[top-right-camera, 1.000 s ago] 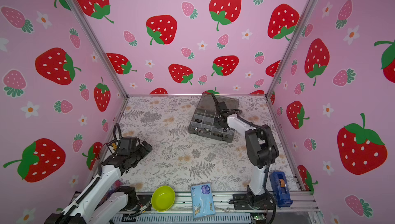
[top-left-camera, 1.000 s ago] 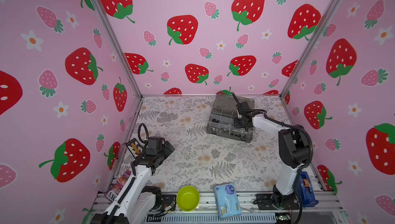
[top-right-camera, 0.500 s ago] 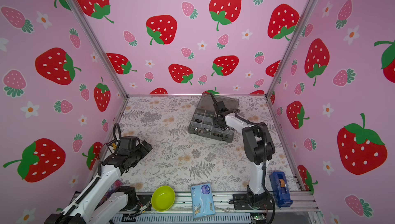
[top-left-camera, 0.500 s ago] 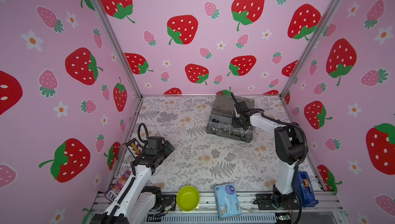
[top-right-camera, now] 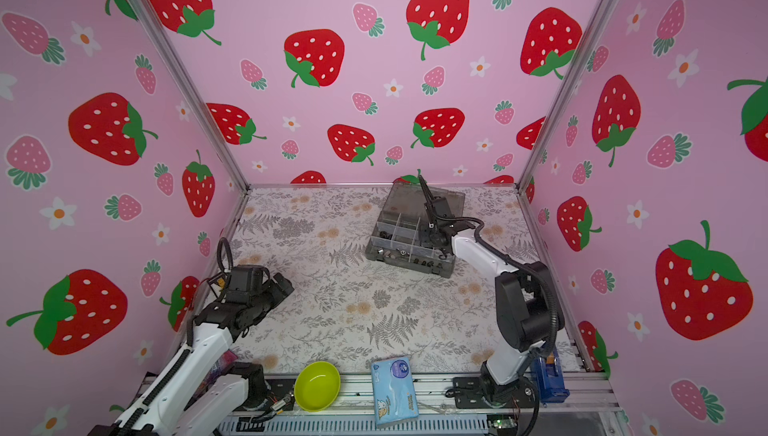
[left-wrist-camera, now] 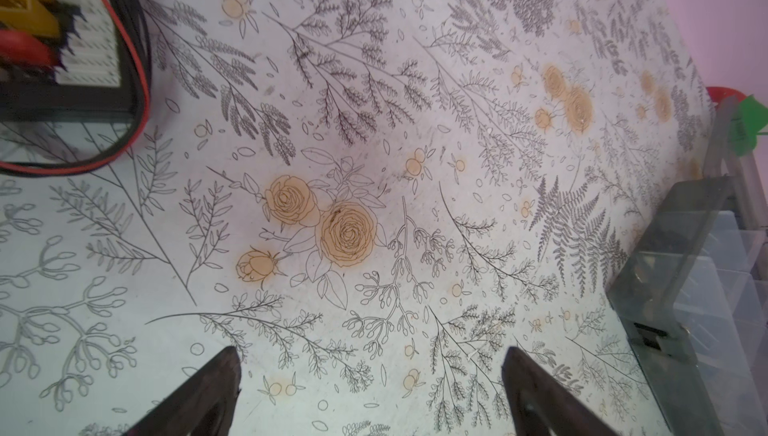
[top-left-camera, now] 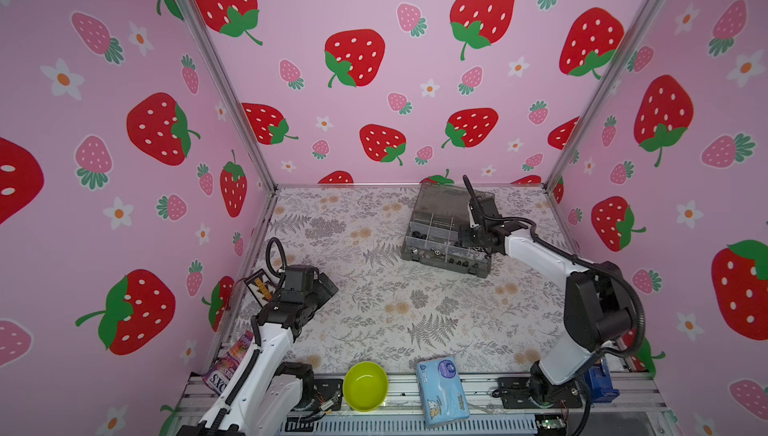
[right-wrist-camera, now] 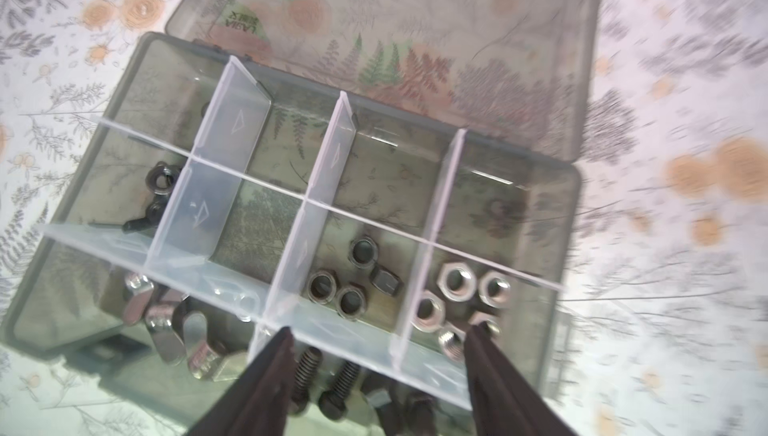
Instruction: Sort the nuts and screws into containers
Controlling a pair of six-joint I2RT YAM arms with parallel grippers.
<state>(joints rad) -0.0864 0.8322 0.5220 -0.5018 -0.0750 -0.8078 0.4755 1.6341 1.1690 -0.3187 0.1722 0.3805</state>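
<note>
The smoky-grey organizer box (top-left-camera: pixel 446 242) (top-right-camera: pixel 409 242) lies at the back right of the mat with its lid folded back. My right gripper (right-wrist-camera: pixel 380 330) hovers over its compartments, jaws apart, with nothing gripped. Below it lie black screws (right-wrist-camera: pixel 328 380), dark hex nuts (right-wrist-camera: pixel 345 284), silver hex nuts (right-wrist-camera: pixel 457 288), silver wing nuts (right-wrist-camera: pixel 174 325) and black wing nuts (right-wrist-camera: pixel 158 192), each kind in its own compartment. In both top views the right gripper (top-left-camera: pixel 473 242) (top-right-camera: pixel 432 240) sits over the box's right half. My left gripper (left-wrist-camera: pixel 370 357) (top-left-camera: pixel 326 286) is open above bare mat at the left, far from the box (left-wrist-camera: pixel 681 288).
A lime-green bowl (top-left-camera: pixel 365 386), a blue tissue pack (top-left-camera: pixel 442 390) and a blue tape dispenser (top-left-camera: pixel 600 384) sit along the front rail. A snack packet (top-left-camera: pixel 226 367) and a connector board with cables (left-wrist-camera: pixel 62 38) lie by the left arm.
The right gripper's jaws have spread from nearly shut to open over the box, and its arm has shifted slightly. The left arm has not moved.
</note>
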